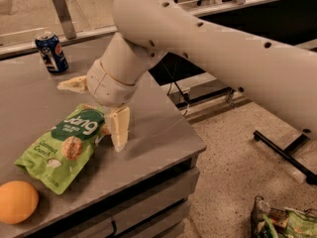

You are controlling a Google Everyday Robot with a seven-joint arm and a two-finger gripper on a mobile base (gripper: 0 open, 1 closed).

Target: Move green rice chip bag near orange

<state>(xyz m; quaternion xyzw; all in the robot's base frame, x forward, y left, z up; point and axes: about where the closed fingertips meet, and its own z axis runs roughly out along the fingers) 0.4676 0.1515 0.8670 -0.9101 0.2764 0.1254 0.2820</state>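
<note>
The green rice chip bag (63, 147) lies flat on the grey table (158, 133), at its front left. The orange (17, 201) sits at the table's front left corner, just below the bag's lower end and a little apart from it. My gripper (96, 107) hangs over the bag's upper right end. It is open, with one cream finger (119, 128) pointing down beside the bag's right edge and the other (72, 85) spread out above the bag's top. Nothing is held between them.
A blue soda can (51, 51) stands at the back left of the table. The table's right edge and front corner are close to the gripper. On the floor at lower right lies another greenish bag (285, 222), and black chair legs (282, 150) stand to the right.
</note>
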